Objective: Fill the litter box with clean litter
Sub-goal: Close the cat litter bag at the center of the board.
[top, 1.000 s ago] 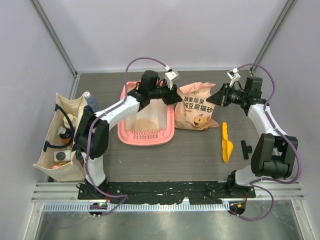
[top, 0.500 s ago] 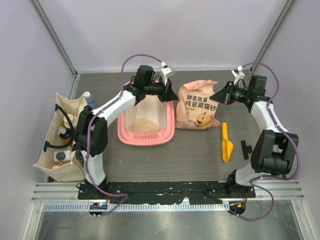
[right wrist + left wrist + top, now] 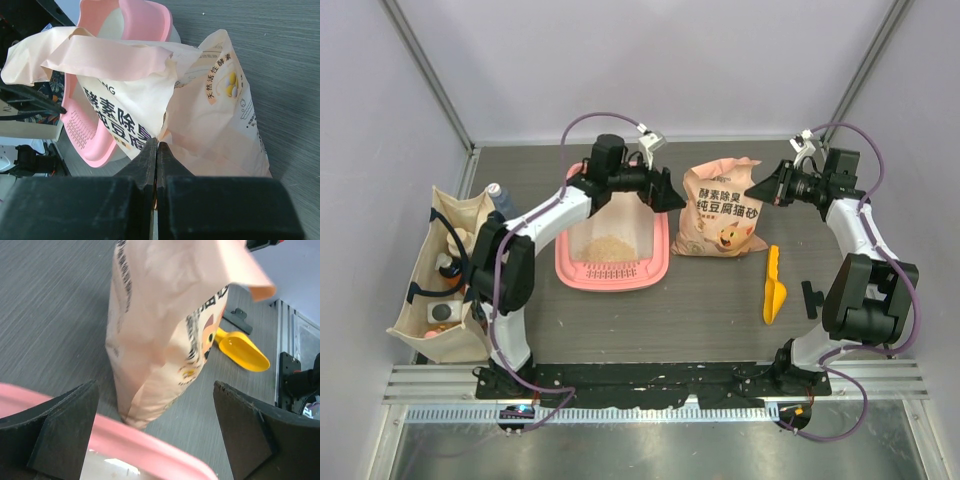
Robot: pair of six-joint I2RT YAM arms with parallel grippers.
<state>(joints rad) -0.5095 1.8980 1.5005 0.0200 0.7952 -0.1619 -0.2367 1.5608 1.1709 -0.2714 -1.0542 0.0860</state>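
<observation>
So the pink litter box [image 3: 611, 282] sits on the table [image 3: 720, 320] left of centre, with a tan patch of litter [image 3: 610, 247] on its whitish floor. The left gripper [image 3: 668, 192] hangs over the box's right rim with its jaws spread wide, holding nothing, and the peach bag [image 3: 725, 215] stands just beyond it. The right gripper [image 3: 752, 191] is pinched tight on a fold at the bag's far side, and there's a yellow scoop [image 3: 773, 290] lying on the table to the right of the bag.
</observation>
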